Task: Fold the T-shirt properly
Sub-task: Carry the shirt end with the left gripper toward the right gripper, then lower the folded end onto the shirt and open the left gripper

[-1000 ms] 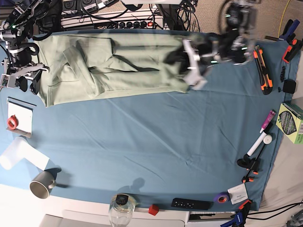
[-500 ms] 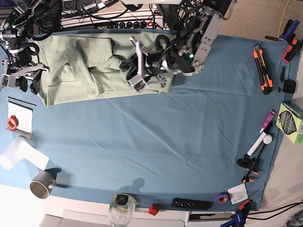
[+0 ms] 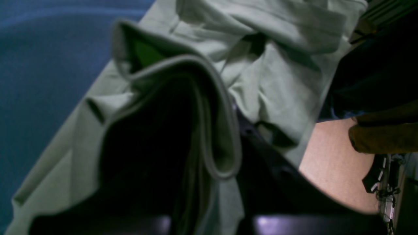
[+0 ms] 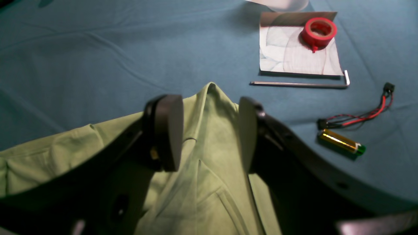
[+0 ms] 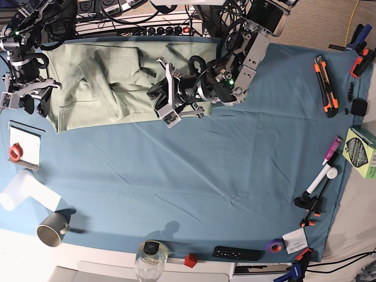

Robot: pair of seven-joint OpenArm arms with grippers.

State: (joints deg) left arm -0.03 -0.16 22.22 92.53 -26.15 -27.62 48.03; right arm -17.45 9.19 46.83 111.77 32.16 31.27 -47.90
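The left gripper point(image 5: 167, 94), pinched on the hem, carries it across the shirt point(image 5: 94, 82) at the table's far edge; the right gripper point(image 4: 209, 130) gapes, so laying it flat seems next.

Hem end of the T-shirt carried across by the left claw

The left claw point(image 5: 168, 97) — seen a second ago at the far hem end of the T-shirt point(image 5: 100, 88), out towards the base view's right — has been brought well along the garment towards the collar end, and its arm is now stretched low over the cloth. The hem edge, pinched between the closed jaws, has been drawn along with it — the shirt's spread along the worktop point(image 5: 194, 176) has been shortened, blue cover has been bared where fabric lay, and a doubled fold point(image 3: 209, 130) is hung up at the wrist camera.
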